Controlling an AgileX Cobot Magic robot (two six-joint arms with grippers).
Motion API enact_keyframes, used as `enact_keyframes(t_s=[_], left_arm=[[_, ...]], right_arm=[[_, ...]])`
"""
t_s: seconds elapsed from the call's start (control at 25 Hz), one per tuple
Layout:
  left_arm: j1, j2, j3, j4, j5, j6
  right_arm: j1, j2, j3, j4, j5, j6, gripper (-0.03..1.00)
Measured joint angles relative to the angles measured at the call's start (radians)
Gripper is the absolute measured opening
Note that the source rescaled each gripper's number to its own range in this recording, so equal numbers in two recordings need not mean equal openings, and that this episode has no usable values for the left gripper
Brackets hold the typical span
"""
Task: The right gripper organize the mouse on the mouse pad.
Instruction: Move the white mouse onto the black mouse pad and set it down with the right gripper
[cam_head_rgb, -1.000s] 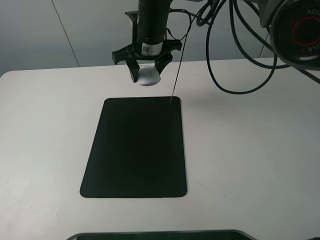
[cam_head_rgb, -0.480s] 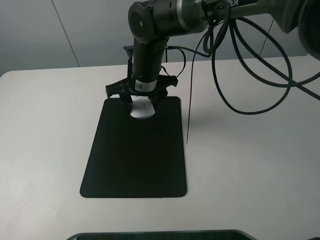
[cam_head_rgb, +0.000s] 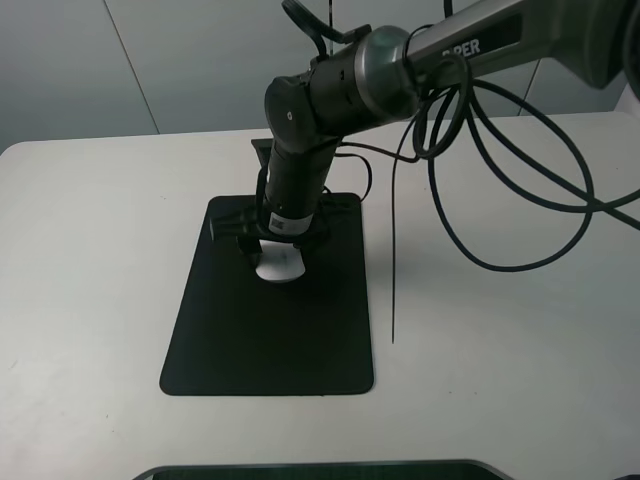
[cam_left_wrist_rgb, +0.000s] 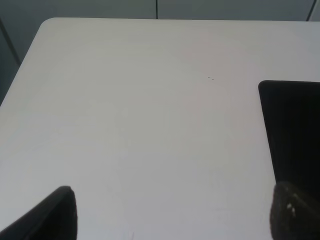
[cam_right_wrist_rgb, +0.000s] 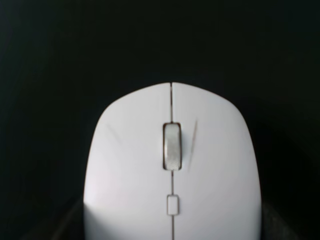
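Observation:
The white mouse (cam_head_rgb: 281, 268) sits between the two black fingers of my right gripper (cam_head_rgb: 278, 262), which is shut on it over the far half of the black mouse pad (cam_head_rgb: 270, 340). I cannot tell whether the mouse touches the pad. In the right wrist view the mouse (cam_right_wrist_rgb: 172, 170) fills the frame, grey scroll wheel facing up, with the mouse pad (cam_right_wrist_rgb: 75, 50) behind it. My left gripper (cam_left_wrist_rgb: 172, 215) is open and empty over bare table, and a corner of the mouse pad (cam_left_wrist_rgb: 292, 130) shows beside it.
Black cables (cam_head_rgb: 480, 200) loop from the right arm over the white table (cam_head_rgb: 500, 350). One thin cable (cam_head_rgb: 393, 290) hangs straight down just right of the pad. A dark object (cam_head_rgb: 320, 470) lies at the table's front edge.
My right gripper has carried the mouse from beyond the pad's far edge toward the front and lower, so it is now over the pad's far half.

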Motion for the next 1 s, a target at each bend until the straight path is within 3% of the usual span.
enact_keyframes(t_s=[0.32,1.0], left_arm=[[0.0,0.0,0.0,0.0,0.0,0.0],[0.0,0.0,0.0,0.002,0.0,0.0]], right_arm=[[0.019,0.0,0.015,-0.038,-0.067,0.008,0.02],[0.063,0.0,0.037,-0.173,-0.067,-0.014,0.02]])
